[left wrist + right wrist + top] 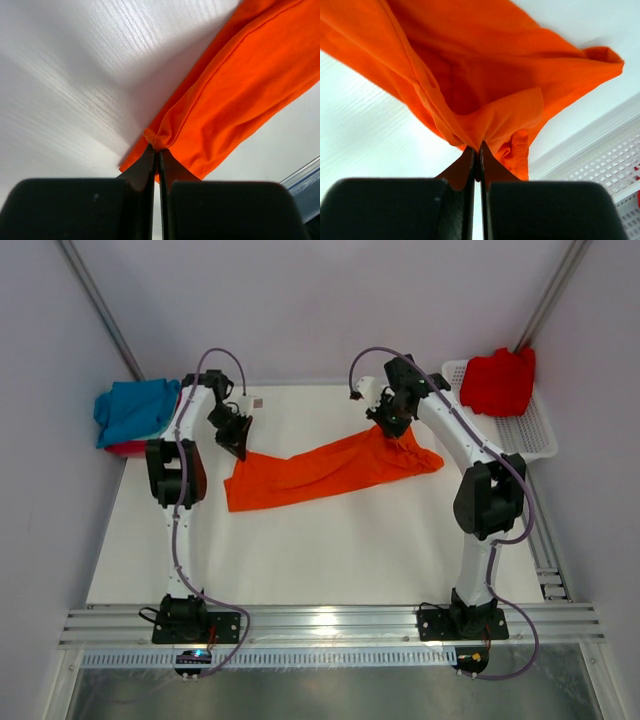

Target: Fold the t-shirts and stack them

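Observation:
An orange t-shirt (320, 470) stretches in a long band across the back middle of the white table. At its left upper corner my left gripper (238, 450) is shut on a pinch of the cloth (159, 139). The shirt's right end is bunched up, and my right gripper (392, 432) is shut on that bunched cloth (480, 135). A blue t-shirt (135, 408) lies folded on a red one (128, 449) at the back left. Another red t-shirt (498, 380) sits in the basket.
A white mesh basket (525, 430) stands at the back right, its edge (600, 160) showing in the right wrist view. Grey walls close in the back and sides. A metal rail (330, 623) runs along the near edge.

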